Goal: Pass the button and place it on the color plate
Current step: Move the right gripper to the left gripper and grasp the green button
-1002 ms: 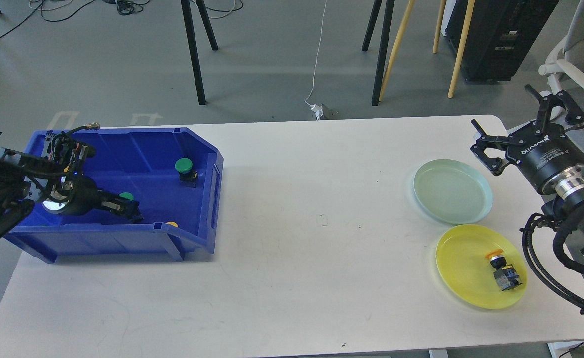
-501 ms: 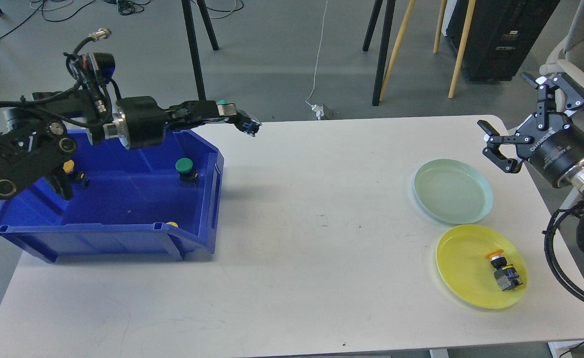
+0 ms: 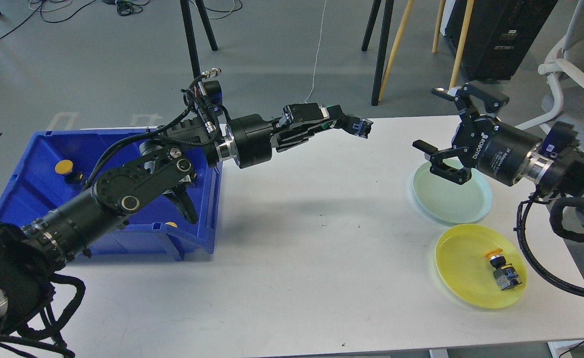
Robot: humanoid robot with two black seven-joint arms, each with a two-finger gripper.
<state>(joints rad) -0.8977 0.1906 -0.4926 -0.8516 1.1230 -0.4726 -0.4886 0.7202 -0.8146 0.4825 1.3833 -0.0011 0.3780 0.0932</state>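
My left gripper [image 3: 339, 123] is shut on a green-capped button [image 3: 328, 119], held high above the table's middle, its dark body pointing right. My right gripper [image 3: 438, 127] is open, its fingers spread, above the left rim of the pale green plate [image 3: 463, 199], a short gap to the right of the held button. The yellow plate [image 3: 463, 263] holds a yellow-capped button [image 3: 501, 268] lying on its side. The blue bin [image 3: 33, 164] at the left holds a yellow-capped button [image 3: 64, 168] and another yellow one [image 3: 171, 224] by its front wall.
The white table [image 3: 292, 278] carries the bin at the left and both plates at the right. My left arm crosses over the bin's right part and hides it. Stand legs, cables and a chair are on the floor behind.
My left gripper has risen out of the bin with the green button and swung far right over the table. My right gripper has moved left toward it, over the pale green plate.
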